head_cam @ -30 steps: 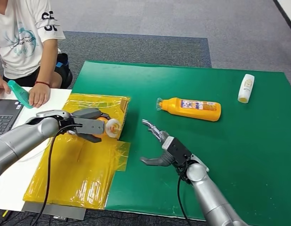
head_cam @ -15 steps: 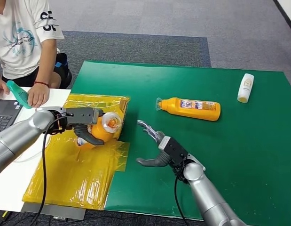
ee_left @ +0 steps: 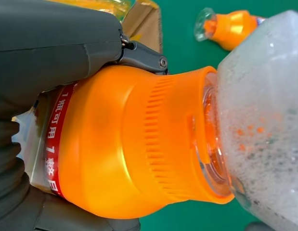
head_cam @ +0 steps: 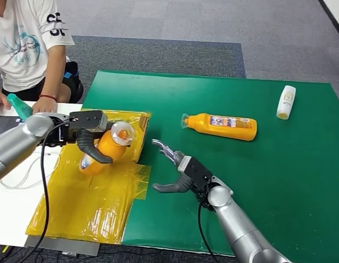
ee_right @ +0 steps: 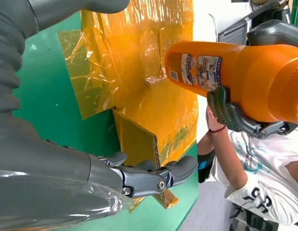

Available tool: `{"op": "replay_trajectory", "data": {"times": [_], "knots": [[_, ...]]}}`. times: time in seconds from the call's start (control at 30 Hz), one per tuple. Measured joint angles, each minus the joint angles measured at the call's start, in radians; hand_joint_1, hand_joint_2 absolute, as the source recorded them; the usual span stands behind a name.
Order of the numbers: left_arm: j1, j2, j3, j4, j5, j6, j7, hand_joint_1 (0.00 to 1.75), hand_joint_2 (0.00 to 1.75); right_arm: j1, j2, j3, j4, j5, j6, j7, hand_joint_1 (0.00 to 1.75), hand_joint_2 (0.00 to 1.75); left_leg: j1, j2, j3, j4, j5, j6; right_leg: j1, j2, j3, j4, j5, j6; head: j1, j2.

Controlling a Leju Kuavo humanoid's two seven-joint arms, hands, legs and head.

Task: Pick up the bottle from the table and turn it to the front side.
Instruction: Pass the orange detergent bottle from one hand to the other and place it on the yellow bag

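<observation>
My left hand (head_cam: 90, 136) wrapped around one orange bottle (head_cam: 102, 152), lifted above the yellow sheet (head_cam: 93, 197), clear cap toward the green mat (head_cam: 242, 181), my right hand (head_cam: 176, 170) empty, fingers spread, a second orange bottle (head_cam: 222, 126) lying flat beyond, one white bottle (head_cam: 286, 102) far right.

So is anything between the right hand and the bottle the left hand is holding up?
Nothing visible. The left hand grips the orange bottle above the yellow sheet; the right hand is open beside it, with only open air between.
</observation>
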Motion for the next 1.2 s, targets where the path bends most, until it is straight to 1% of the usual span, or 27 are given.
{"op": "replay_trajectory", "data": {"times": [0.13, 0.27, 0.43, 0.57, 0.87, 1.2], "knots": [[-0.001, 0.001, -0.027, 0.012, -0.001, 0.008, -0.012, 1.75, 1.75, -0.004, 0.002, 0.005, 0.009, 0.0, -0.001, 0.0, 0.0, 1.75, 0.0, 0.0, 0.0, 0.0, 0.0, 0.0, 0.0, 0.0, 0.0, 0.0, 0.0, 0.0, 0.0, 0.0], [-0.001, 0.001, -0.036, 0.015, -0.002, 0.011, -0.012, 1.75, 1.75, -0.006, 0.002, 0.007, 0.012, 0.0, -0.001, 0.0, 0.0, 1.75, 0.0, 0.0, 0.0, 0.0, 0.0, 0.0, 0.0, 0.0, 0.0, 0.0, 0.0, 0.0, 0.0, 0.0], [-0.005, 0.0, -0.079, 0.031, -0.002, 0.017, -0.012, 1.75, 1.75, -0.011, 0.005, 0.018, 0.026, -0.001, -0.003, 0.0, 0.0, 1.75, 0.0, 0.0, -0.001, 0.0, 0.0, 0.0, 0.0, 0.0, -0.001, 0.0, 0.0, 0.0, 0.0, 0.0], [-0.005, 0.0, -0.095, 0.037, -0.004, 0.021, -0.014, 0.0, 1.75, -0.012, 0.005, 0.019, 0.029, 0.0, -0.006, 0.0, 0.0, 1.75, 0.0, 0.0, -0.001, 0.0, 0.0, 0.0, 0.0, 0.0, -0.001, 0.0, 0.0, 0.0, 0.0, 0.0], [-0.01, -0.006, -0.109, 0.046, -0.041, 0.071, -0.041, 0.0, 1.75, -0.012, 0.006, 0.02, 0.031, 0.001, -0.01, 0.003, 0.0, 1.75, 0.0, 0.0, 0.0, 0.0, 0.0, 0.0, 0.0, 0.0, 0.0, 0.0, 0.0, 0.0, 0.0, 0.0], [-0.008, -0.007, -0.116, 0.037, -0.076, 0.098, -0.053, 0.0, 1.75, -0.011, 0.006, 0.021, 0.031, 0.003, -0.012, 0.006, 0.0, 1.75, 0.0, 0.0, 0.0, 0.0, 0.0, 0.0, 0.0, 0.0, 0.0, 0.0, 0.0, -0.001, 0.0, 0.0]]}}
